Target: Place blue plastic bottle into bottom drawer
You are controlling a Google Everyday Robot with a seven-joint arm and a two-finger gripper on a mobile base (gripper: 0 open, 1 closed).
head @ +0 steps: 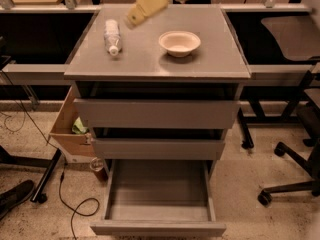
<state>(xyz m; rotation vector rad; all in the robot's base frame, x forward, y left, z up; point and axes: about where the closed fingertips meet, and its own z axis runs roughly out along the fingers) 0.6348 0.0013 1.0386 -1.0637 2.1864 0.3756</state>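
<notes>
Drawing the gripper back, away from the bowl, was the step in hand, by my reading. The end effector (133, 19) hung above the far left part of the desk (150, 64), just behind and to the right of the blue plastic bottle (112, 35), not touching it. Whether its fingers were apart or together I could not tell. The bottle lay on its side near the desk's left edge, white cap toward the camera, well apart from the white bowl (179, 42). Below, the bottom drawer (157, 191) stood pulled out, with the two upper drawers (155, 113) above it. A cardboard box (67, 129) sat on the floor left of the cabinet.

The bottle had not yet been grasped. The next move, as I judged it, called for going on past the bottle, off the back of the desk, and only later closing on it gently, since thin plastic would likely crumple. Then it called for lifting the bottle and carrying it forward and down over the open drawer.
</notes>
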